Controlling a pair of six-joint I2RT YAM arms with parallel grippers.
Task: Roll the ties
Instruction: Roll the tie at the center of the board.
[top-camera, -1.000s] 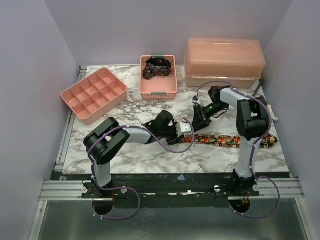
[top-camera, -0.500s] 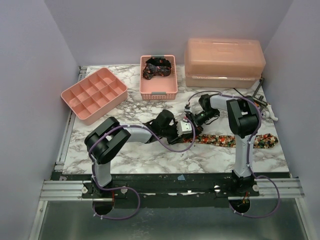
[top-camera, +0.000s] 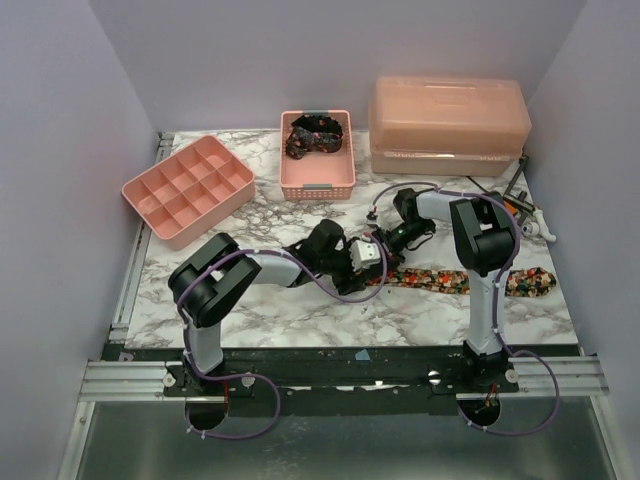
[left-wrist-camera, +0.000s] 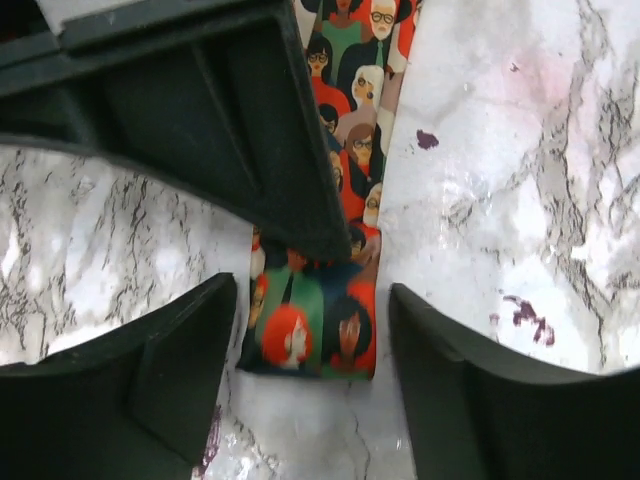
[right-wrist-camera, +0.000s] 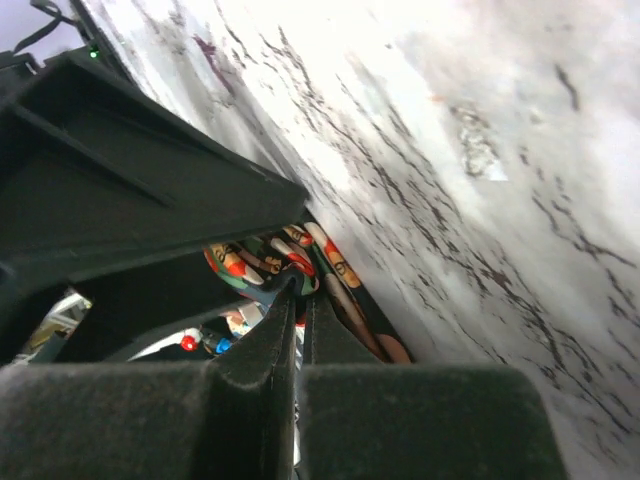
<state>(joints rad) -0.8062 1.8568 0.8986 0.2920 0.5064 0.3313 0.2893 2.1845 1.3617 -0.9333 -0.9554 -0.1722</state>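
A printed tie (top-camera: 450, 280), flecked red, orange and green, lies flat along the table from the middle to the right. Its narrow end (left-wrist-camera: 315, 335) sits between my left gripper's (left-wrist-camera: 310, 385) open fingers, which rest on the marble. My right gripper (right-wrist-camera: 298, 290) is shut on a fold of this tie (right-wrist-camera: 265, 262) just beyond the left gripper. In the top view the two grippers meet at the tie's left end, left gripper (top-camera: 370, 262) and right gripper (top-camera: 385, 243). A second, darker tie (top-camera: 315, 133) lies bunched in the pink basket (top-camera: 318, 184).
A pink divided tray (top-camera: 187, 187) sits at the back left. A pink lidded box (top-camera: 448, 120) stands at the back right. Small tools (top-camera: 525, 212) lie by the right wall. The right gripper's dark body (left-wrist-camera: 200, 110) crosses the left wrist view.
My right arm has swung left and brought its gripper close against the left gripper at the tie's narrow end. The left arm has barely moved.
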